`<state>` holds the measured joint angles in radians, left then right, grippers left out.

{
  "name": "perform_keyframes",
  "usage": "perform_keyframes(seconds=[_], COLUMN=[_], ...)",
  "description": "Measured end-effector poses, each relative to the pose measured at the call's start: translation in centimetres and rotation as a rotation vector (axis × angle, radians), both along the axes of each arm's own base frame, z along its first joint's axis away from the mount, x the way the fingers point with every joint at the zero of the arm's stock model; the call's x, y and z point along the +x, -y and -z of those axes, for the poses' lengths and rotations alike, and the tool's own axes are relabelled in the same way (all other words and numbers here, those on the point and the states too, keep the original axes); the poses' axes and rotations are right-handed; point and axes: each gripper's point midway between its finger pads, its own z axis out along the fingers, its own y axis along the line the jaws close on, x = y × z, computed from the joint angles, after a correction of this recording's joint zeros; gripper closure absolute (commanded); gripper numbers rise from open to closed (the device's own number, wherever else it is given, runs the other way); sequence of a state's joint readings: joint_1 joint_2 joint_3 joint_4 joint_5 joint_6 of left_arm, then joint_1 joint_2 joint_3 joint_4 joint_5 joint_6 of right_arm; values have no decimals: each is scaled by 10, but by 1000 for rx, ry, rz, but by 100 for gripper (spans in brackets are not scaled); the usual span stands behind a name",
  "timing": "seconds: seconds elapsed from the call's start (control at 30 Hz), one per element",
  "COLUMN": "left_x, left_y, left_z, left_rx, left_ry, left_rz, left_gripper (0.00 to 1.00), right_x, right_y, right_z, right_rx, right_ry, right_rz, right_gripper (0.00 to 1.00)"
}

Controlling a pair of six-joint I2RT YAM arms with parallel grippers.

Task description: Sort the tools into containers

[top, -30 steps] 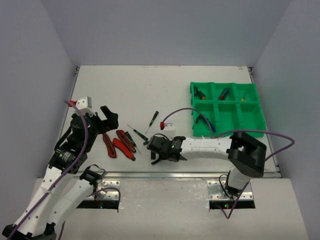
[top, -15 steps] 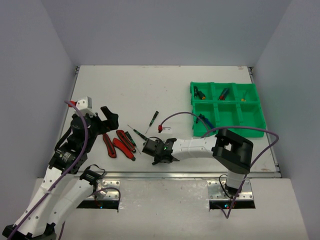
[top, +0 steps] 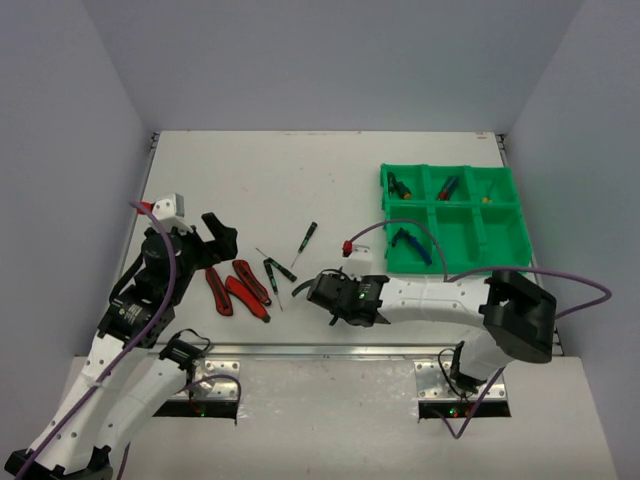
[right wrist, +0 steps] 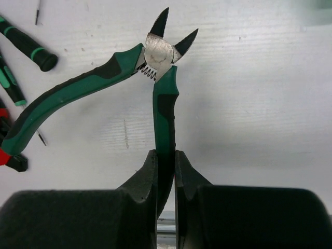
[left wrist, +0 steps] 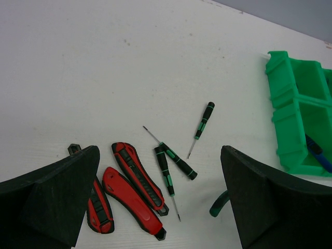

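My right gripper is shut on one handle of the green-handled pliers, whose other handle splays left while the cutting head points away over the table. From above, that gripper sits near the table's front middle. My left gripper hangs open above three red-handled cutters and thin green-banded screwdrivers, with another screwdriver farther back. The green tray stands at the right.
The tray's front left compartment holds blue-handled pliers. Small tools lie in its back row. A purple cable loops over the tray's near side. The table's metal front edge runs just in front of the right gripper.
The right gripper has gone from open to shut on a pliers handle and has shifted a little to the right. The left arm has not moved.
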<state>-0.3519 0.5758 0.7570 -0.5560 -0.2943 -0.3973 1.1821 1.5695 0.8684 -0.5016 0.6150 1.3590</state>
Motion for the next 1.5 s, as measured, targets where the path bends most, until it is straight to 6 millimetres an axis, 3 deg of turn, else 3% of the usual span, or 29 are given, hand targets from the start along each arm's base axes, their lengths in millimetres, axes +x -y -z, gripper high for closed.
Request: perform_keyframes(seconds=[0.23,0.4,0.5,0.9,1.13,1.33,1.5], left_x=[0,0,0,2,2,2,3], left_y=[0,0,0,1,2,3,4], left_z=[0,0,0,1,2,2,3], left_rx=[0,0,0,1,1,-1,-1], left_ry=[0,0,0,-3,-9,-10,-15], left_rz=[0,0,0,1,6,10,14], left_gripper=[0,0,0,0,0,0,0], right_x=[27,61,85,116,137,154,151], right_y=[26,78,117,181,189,198,200], right_z=[-38,-85,-98,-72,-74,-57,-49], right_rx=[50,118,118,253,298,272,263], right_ry=[52,120,133,-141,-180,-266,-311], right_rz=[10,46,79,-32,-79,-79,-81], right_gripper=[100,100,100,100,100,100,99])
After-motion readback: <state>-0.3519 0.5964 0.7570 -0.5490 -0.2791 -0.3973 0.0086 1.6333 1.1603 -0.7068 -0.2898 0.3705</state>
